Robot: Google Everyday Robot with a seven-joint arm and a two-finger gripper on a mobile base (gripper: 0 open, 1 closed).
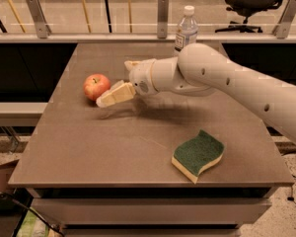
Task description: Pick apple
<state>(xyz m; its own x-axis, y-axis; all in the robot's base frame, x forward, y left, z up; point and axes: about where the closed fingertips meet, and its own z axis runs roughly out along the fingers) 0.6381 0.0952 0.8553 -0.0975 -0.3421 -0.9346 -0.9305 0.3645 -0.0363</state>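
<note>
So from where I'm standing, the pick hasn't happened yet. The apple [95,86] sits on the table [113,152], over on the left side and a bit toward the far half, with nothing gripping it. The gripper [113,83] is just to the right of it, low over the tabletop, at the end of the big white arm [227,80] that reaches in from the right. It looks spread open and empty to me. The nearer finger [112,95] pokes out left with its tip right by the apple's near-right side, touching or just off it, I honestly can't say. The apple isn't between the two fingers yet.

My guess at what's left is basically everything: slide in around it, close, lift.

On orientation, it's round, so there's no real long axis. The stem end faces up, maybe tipped slightly toward the near side.

The green sponge [198,154] is near-right, well apart. A water bottle [186,29] stands at the far edge behind the arm.
</note>
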